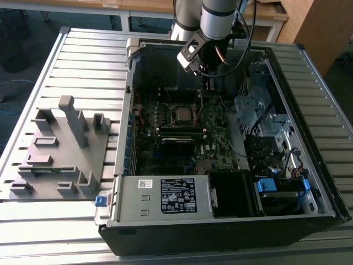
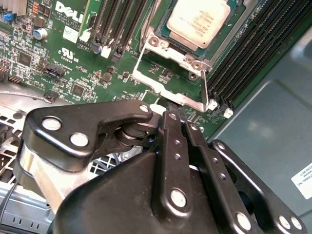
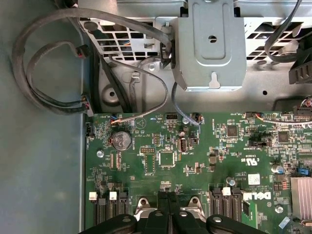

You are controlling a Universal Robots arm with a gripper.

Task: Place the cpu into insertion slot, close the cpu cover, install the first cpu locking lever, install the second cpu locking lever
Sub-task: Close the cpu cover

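Furthest to the exterior view's left, a grey fixture tray (image 1: 60, 149) is seen on the slatted table (image 1: 33, 232), well apart from the work. Beside it the open computer case (image 1: 220, 232) is laid flat. Near the middle of its motherboard (image 1: 146, 160), the cpu (image 1: 183, 114) is found seated in the insertion slot (image 1: 172, 115). In the second wrist view the cpu cover (image 2: 175, 52) is seen still raised beside the uncovered chip, so only the first step is judged done. Just to the right of the socket, the gripper (image 2: 171, 113) is held low inside the case. Its fingers are drawn fully together, with the tips set at the edge of the raised silvery cpu cover (image 2: 187, 101). Whether the edge is nipped between them cannot be told. The closing of the cpu cover is judged to be in hand. A steady, well-guided push is called for, since the cover is thin and the memory slots (image 2: 248, 53) lie just beside it.
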